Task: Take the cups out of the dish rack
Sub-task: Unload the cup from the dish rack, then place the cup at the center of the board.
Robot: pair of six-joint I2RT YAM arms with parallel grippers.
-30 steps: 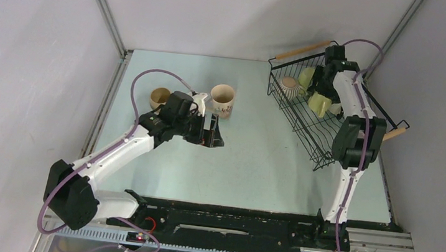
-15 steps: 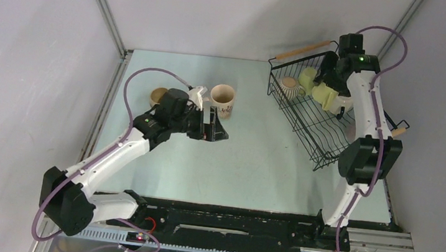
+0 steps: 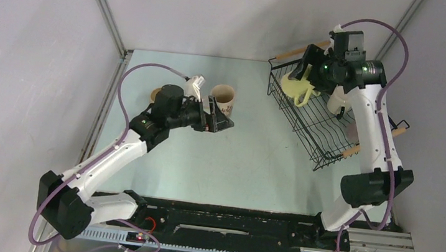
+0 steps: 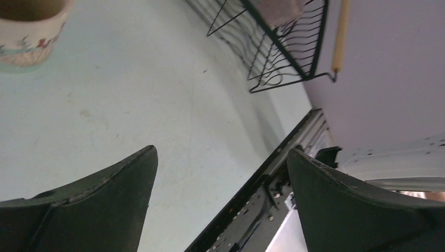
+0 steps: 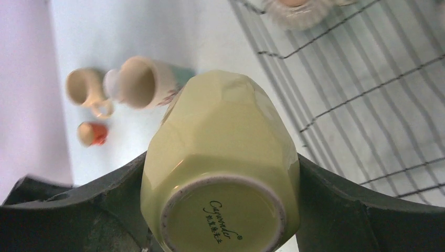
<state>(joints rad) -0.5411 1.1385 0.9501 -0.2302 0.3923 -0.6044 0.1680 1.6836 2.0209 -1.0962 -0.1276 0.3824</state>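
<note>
Change, right side: pale yellow-green cup [image 5: 220,157] lifted out of the dish rack [image 3: 317,126] within the last second, now in the air above the rack's far left corner.
Right end effector [image 3: 308,78]: pinching that cup by its sides, base toward the wrist camera, mouth pointing away.
Change, left side: left end effector [image 4: 220,157] raised; fingers spread wide, nothing between them.
Meaning for the task: one more cup clear of the rack; probably next a carry across to the set-down group.
Already out: floral cup, a cream handled cup [image 5: 84,86] and a small orange-red cup [image 5: 92,134], close together on the tabletop [image 3: 254,160], left half.
Left in the rack: ribbed beige cup [image 5: 299,9], mauve-pink cup [image 4: 281,8]; perhaps more hidden behind the arm.
In the way: rack's rim wires and wooden handle [image 3: 287,53] just beside the carried cup; left arm hovering near the drop-off spot.
</note>
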